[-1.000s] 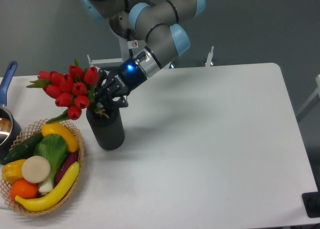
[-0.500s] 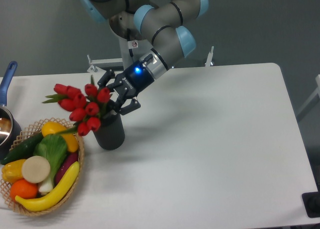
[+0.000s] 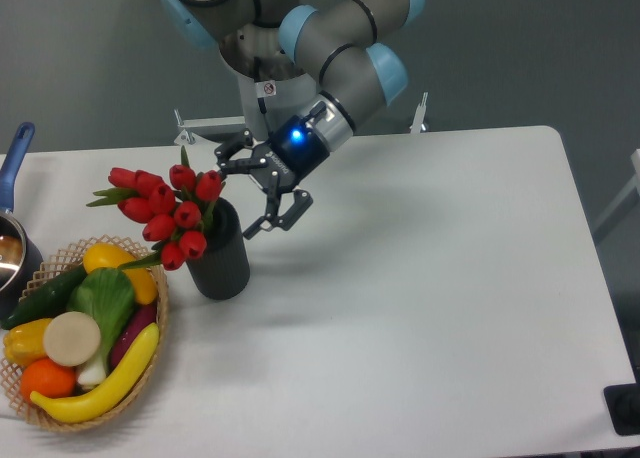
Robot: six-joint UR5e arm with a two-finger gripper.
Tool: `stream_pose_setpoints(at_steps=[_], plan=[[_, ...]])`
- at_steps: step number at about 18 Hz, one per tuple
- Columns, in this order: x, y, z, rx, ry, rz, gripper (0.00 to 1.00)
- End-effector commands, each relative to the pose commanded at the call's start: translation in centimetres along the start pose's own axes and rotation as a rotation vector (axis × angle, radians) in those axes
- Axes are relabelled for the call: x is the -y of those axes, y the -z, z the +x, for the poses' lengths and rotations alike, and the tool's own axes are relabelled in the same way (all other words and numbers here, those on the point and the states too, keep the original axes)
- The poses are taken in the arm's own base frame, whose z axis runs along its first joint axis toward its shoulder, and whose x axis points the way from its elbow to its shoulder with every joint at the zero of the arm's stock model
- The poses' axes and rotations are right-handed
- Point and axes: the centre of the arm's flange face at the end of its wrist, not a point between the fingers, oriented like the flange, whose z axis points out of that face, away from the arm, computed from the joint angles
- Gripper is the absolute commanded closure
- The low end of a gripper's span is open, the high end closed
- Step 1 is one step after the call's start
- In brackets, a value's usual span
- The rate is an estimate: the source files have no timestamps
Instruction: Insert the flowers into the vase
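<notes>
The flowers (image 3: 165, 208), a bunch of red tulips with green stems, stand with their stems down in the vase (image 3: 222, 256) and lean out to the left over its rim. The vase is a matte black cylinder, upright on the white table just right of the basket. My gripper (image 3: 247, 189) is open, its black fingers spread, just to the upper right of the vase mouth. Nothing is between the fingers and they are apart from the flowers.
A woven basket (image 3: 160, 323) of vegetables and fruit sits at the front left, close to the vase. A pot with a blue handle (image 3: 14, 158) is at the left edge. The white table (image 3: 430, 298) stretches to the right.
The gripper let go of the flowers, opened and drew back to the right. The flowers dropped lower into the vase and settled leaning left.
</notes>
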Motion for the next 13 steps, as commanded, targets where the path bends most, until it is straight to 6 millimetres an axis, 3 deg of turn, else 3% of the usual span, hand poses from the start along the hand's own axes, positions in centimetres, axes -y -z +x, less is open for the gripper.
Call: stream_pose_setpoints(at_steps=[13], plan=[[3.7, 11.2, -6.5, 0.247, -0.067, 0.031, 0.00]])
